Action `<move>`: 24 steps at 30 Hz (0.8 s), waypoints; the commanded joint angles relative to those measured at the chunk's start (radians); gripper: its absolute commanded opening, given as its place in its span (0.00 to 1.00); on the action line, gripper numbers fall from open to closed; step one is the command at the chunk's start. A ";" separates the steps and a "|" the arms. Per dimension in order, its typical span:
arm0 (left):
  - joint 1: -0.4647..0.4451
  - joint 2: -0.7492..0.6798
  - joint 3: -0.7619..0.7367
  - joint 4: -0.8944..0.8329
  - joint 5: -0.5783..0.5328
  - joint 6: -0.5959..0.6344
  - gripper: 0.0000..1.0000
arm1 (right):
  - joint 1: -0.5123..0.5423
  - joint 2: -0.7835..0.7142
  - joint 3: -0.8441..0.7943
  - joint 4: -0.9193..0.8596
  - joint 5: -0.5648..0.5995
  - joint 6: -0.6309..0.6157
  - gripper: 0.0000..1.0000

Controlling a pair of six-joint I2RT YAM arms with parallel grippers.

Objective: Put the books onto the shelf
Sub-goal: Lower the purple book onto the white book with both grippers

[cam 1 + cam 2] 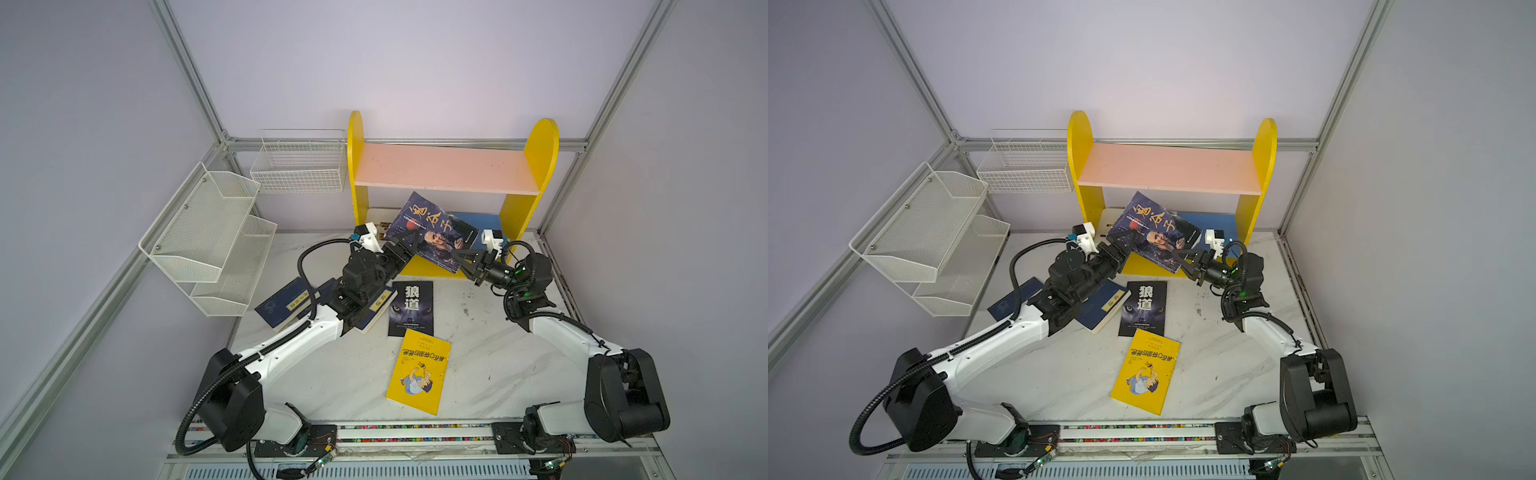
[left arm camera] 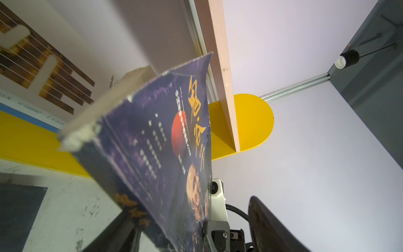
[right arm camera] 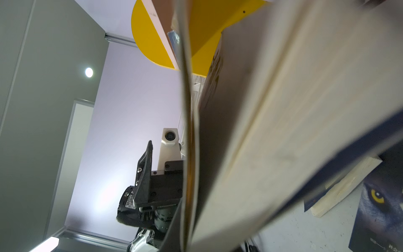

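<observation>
Standing at the back of the marbled table [image 1: 478,365], the yellow shelf [image 1: 540,158] is showing a bare pink upper board [image 1: 440,168], while a larger white book [image 1: 375,219] is lying on its yellow lower board [image 1: 484,220]. Both arms are reaching toward the shelf's lower opening, and the dark-blue portrait book [image 1: 432,230] is hanging tilted between them, just in front of that opening. The right gripper [image 1: 464,262] is pinching the book's lower right edge; in its wrist view the page block [image 3: 294,109] is filling most of the frame. The left gripper [image 1: 406,244] is standing with its jaws spread around the book's opposite corner, one finger [image 2: 268,227] showing clear of the cover. On the table in front, the black wolf-eyes book [image 1: 411,307] and the yellow cartoon book [image 1: 419,372] are lying flat, and navy books [image 1: 282,305] with yellow labels are peeking out from under the left arm
</observation>
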 commanded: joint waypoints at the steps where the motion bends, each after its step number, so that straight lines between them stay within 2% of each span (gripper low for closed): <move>1: 0.020 -0.061 -0.058 0.047 0.011 0.046 0.67 | -0.002 0.002 0.026 0.041 -0.121 -0.013 0.16; 4: 0.029 -0.074 -0.060 0.040 0.018 0.056 0.53 | -0.002 0.001 0.026 0.030 -0.134 -0.023 0.16; 8: 0.029 -0.059 -0.056 0.053 0.038 0.055 0.42 | -0.003 0.004 0.041 0.021 -0.139 -0.031 0.16; 14: 0.029 -0.027 -0.063 0.125 0.049 0.027 0.12 | -0.003 -0.005 0.064 -0.082 -0.122 -0.099 0.21; 18: 0.030 -0.009 -0.067 0.190 0.030 0.013 0.01 | -0.002 -0.010 0.045 -0.140 -0.077 -0.127 0.32; 19: 0.029 -0.005 -0.072 0.214 0.017 0.006 0.00 | -0.002 -0.012 0.032 -0.139 -0.055 -0.119 0.39; 22: 0.029 0.008 -0.082 0.286 -0.029 -0.012 0.00 | -0.002 -0.021 -0.011 -0.107 0.003 -0.086 0.53; 24: 0.029 0.017 -0.071 0.293 -0.057 -0.005 0.00 | -0.002 -0.022 -0.030 -0.077 0.026 -0.059 0.58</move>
